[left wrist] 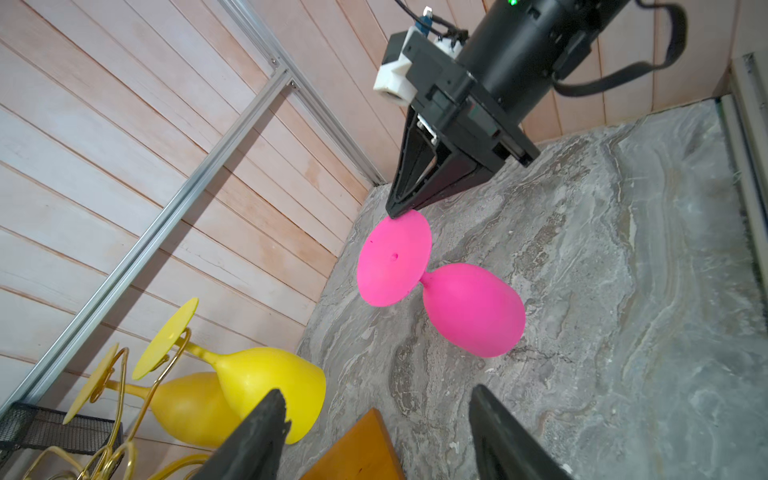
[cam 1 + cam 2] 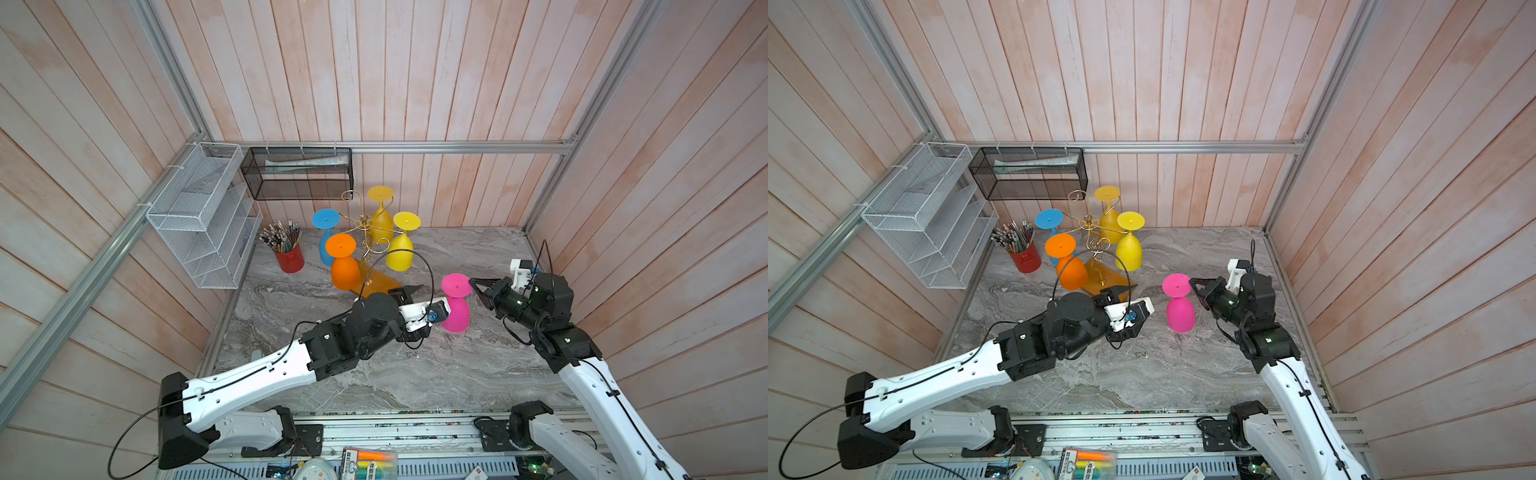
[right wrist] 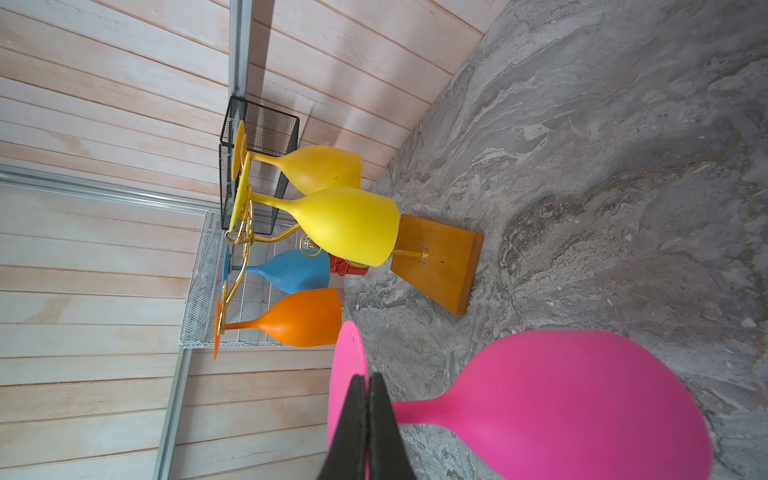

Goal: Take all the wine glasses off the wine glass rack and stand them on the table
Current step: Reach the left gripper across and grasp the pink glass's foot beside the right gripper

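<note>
pink wine glass (image 2: pixel 456 313): off the rack. It hangs upside down, bowl rim above the marble table (image 2: pixel 374 374), foot disc on top. It is right of the rack and apart from it.
right gripper (image 1: pixel 395 212): fingers pressed together, pinched on the edge of the pink foot disc. In the right wrist view the disc rim sits right at the seam between them.
left gripper (image 1: pixel 376 399): fingers apart, nothing gripped. It sits by the front corner of the rack's wooden base and points toward the pink glass without touching it.
wine glass rack (image 2: pixel 365 226): gold wire scroll arms, upright on an orange-brown wooden base, near the back wall.
on rack: orange glass (image 2: pixel 344 270), blue glass (image 2: pixel 325 219), lemon-yellow glass (image 2: pixel 399 257) and darker yellow glass (image 2: pixel 381 224). All four hang bowl-down by the foot.
surroundings: red pen cup (image 2: pixel 289 259) is left of the rack. The white mesh basket (image 2: pixel 199 216) and black mesh basket (image 2: pixel 299 174) hang on the walls.
</note>
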